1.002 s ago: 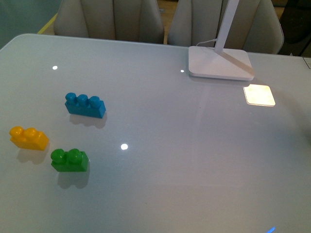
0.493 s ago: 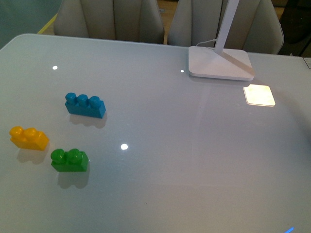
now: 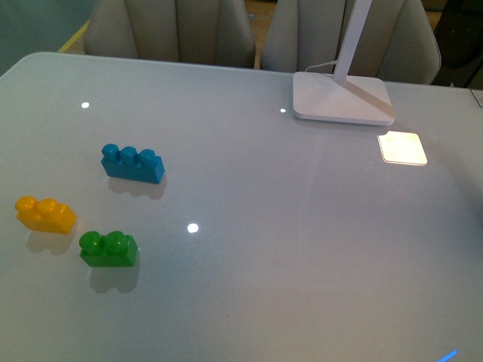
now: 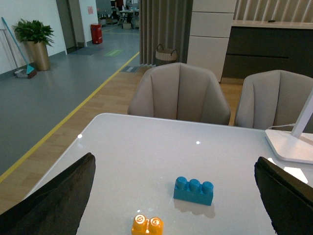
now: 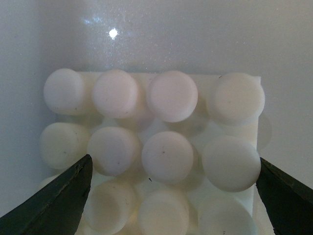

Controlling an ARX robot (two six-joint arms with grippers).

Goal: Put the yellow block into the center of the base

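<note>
Jaws are spread on both arms; the yellow block (image 4: 147, 225) is framed ahead by the left, the base (image 5: 167, 156) by the right.

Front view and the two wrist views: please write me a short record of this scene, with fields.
block: small yellow-orange plastic brick with two studs, lying free at the table's left side
base: white square plastic plate with round studs, shown only in the right wrist view, visible studs bare
left hand: open, empty
right hand: open, over the base
other bricks: blue three-stud plastic brick; green two-stud plastic brick
far right: smooth white lamp foot
surface: glossy grey table
</note>
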